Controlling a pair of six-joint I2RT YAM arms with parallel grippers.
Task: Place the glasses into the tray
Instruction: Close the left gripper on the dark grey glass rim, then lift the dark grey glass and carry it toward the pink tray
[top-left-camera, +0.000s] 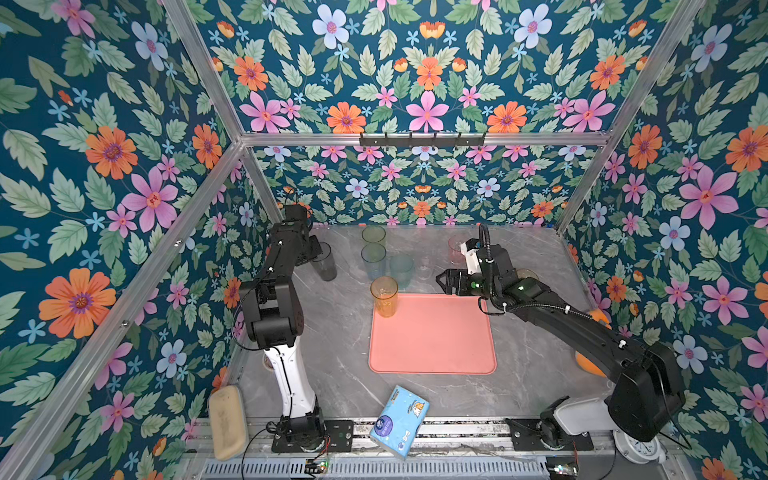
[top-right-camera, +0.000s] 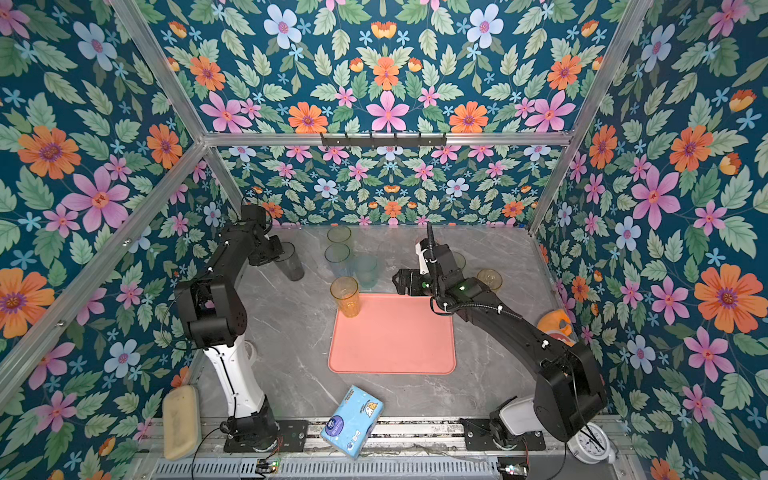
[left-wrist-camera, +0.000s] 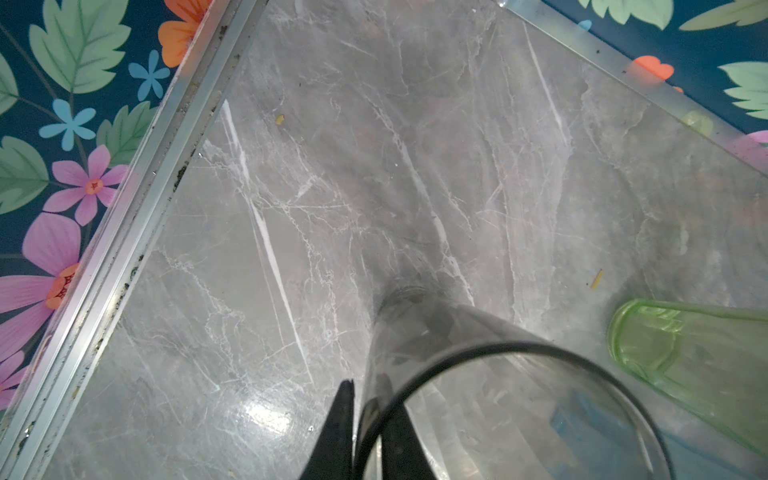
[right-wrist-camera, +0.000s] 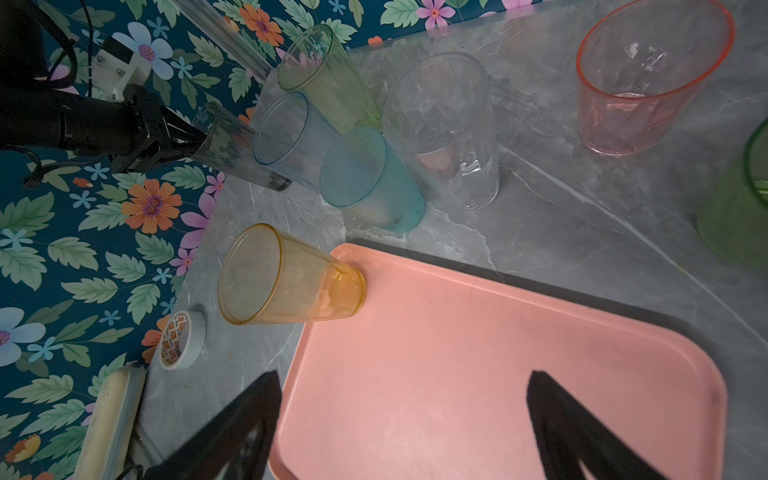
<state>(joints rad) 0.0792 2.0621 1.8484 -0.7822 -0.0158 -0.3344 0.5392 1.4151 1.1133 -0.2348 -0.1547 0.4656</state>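
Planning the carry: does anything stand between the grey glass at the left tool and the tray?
Yes. The amber glass stands on the tray's far-left corner, on the straight line from the grey glass. Nearer the front looks clear.

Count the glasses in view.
9: grey in left pincer; yellow-green, blue, teal, clear beyond tray; amber on tray's corner; pink, green, yellowish by right arm, which may hide more.
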